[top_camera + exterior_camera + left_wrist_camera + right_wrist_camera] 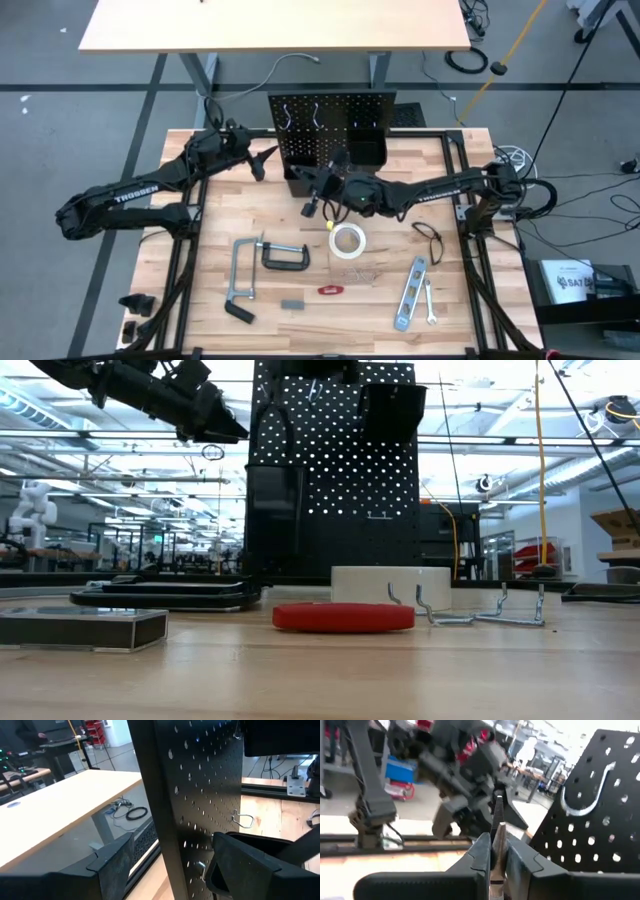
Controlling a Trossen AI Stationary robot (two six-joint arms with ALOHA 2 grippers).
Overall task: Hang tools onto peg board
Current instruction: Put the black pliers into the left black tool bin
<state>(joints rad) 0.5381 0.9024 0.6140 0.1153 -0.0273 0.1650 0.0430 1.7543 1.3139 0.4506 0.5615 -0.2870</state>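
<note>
Right wrist view shows my right gripper pinching a thin tool, probably stiff, light and slippery, just before the peg board; my left gripper gapes wide beside the board.

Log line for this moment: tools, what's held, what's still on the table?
left tool: open, by peg board | right tool: shut on a thin toothed piece | on table: tape roll, C-clamp, level

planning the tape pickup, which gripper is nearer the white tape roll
Right. The right gripper, shut on pliers, hangs well above and behind the white tape roll; the left gripper is farther off, by the peg board.
</note>
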